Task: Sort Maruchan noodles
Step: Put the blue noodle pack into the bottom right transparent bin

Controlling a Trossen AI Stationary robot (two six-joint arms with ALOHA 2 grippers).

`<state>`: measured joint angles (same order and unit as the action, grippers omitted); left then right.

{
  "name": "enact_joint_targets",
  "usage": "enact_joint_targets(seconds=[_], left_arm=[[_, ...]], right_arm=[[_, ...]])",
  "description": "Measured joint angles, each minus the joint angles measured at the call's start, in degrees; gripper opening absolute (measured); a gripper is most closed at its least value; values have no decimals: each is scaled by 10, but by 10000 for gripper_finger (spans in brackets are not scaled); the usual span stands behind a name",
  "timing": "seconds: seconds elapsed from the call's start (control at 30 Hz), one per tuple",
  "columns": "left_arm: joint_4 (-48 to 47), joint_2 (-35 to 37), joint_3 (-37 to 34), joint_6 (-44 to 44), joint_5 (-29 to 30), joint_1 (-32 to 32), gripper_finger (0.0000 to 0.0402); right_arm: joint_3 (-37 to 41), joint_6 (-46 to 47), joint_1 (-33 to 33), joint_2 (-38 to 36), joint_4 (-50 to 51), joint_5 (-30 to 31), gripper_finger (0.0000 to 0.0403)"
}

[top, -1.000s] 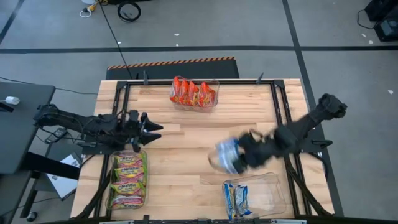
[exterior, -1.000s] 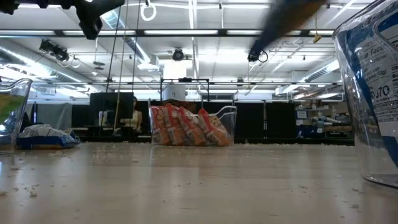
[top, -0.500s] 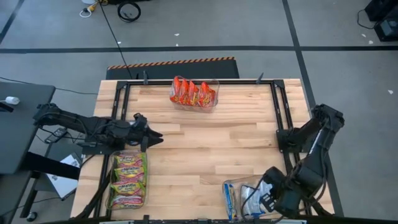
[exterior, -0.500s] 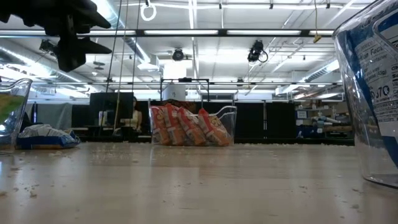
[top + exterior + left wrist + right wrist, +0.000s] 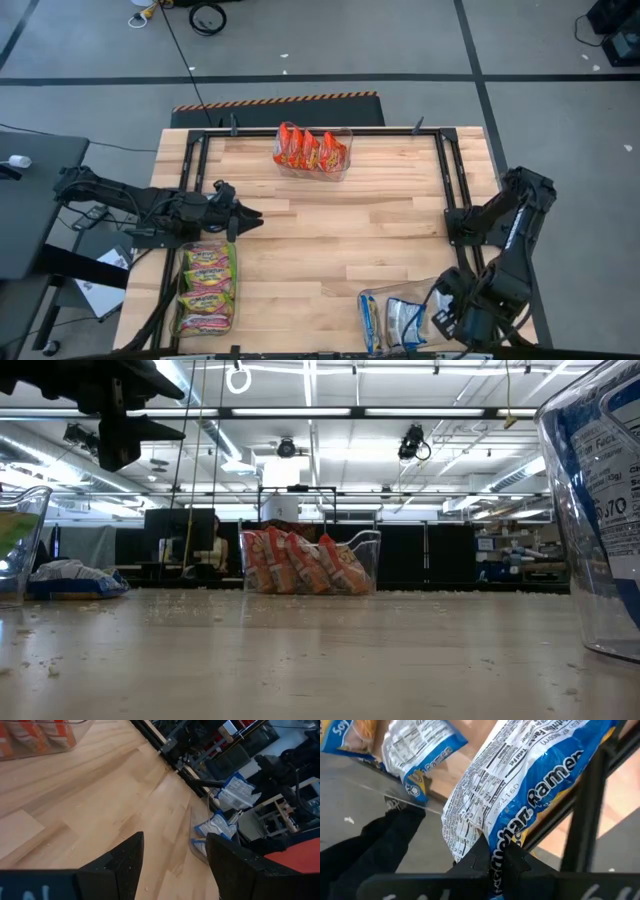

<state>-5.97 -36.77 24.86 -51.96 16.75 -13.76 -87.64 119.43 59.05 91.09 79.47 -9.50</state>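
Note:
My right gripper is at the table's near right corner, over the clear bin, shut on a blue-white-yellow noodle packet. Another blue packet stands on edge in that bin, shown in the right wrist view as a second blue packet. Red-orange packets stand on edge in a clear bin at the far edge. Green-pink-yellow packets lie in a bin at the near left. My left gripper hovers open just beyond that bin, touching nothing. My right gripper pinches the blue packet by a spot on its edge between the two fingers. The packet stretches away from the fingers, over the clear bin. Whether its far end rests on the bin's floor I cannot tell.
A black metal frame runs along the table's left, far and right sides. Bare wood lies between the three bins. In the low view the red bin stands at the far middle and the blue packets' bin wall close at the right.
My right gripper has carried the blue packet from above the table's middle toward the near right corner, ending over the clear bin there. It covered most of that way in the first half second. The left gripper has come down a little and turned.

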Motion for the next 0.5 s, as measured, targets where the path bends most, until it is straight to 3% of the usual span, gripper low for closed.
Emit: enact_joint_targets(seconds=[0.23,0.4,0.5], left_arm=[[-1,0,0,1,0,0,217],[-2,0,0,5,1,0,217],[-2,0,0,5,1,0,217]], right_arm=[[0,-7,3,50,-50,1,21],[1,-12,-13,89,14,12,21],[7,-22,-26,105,0,26,21]])
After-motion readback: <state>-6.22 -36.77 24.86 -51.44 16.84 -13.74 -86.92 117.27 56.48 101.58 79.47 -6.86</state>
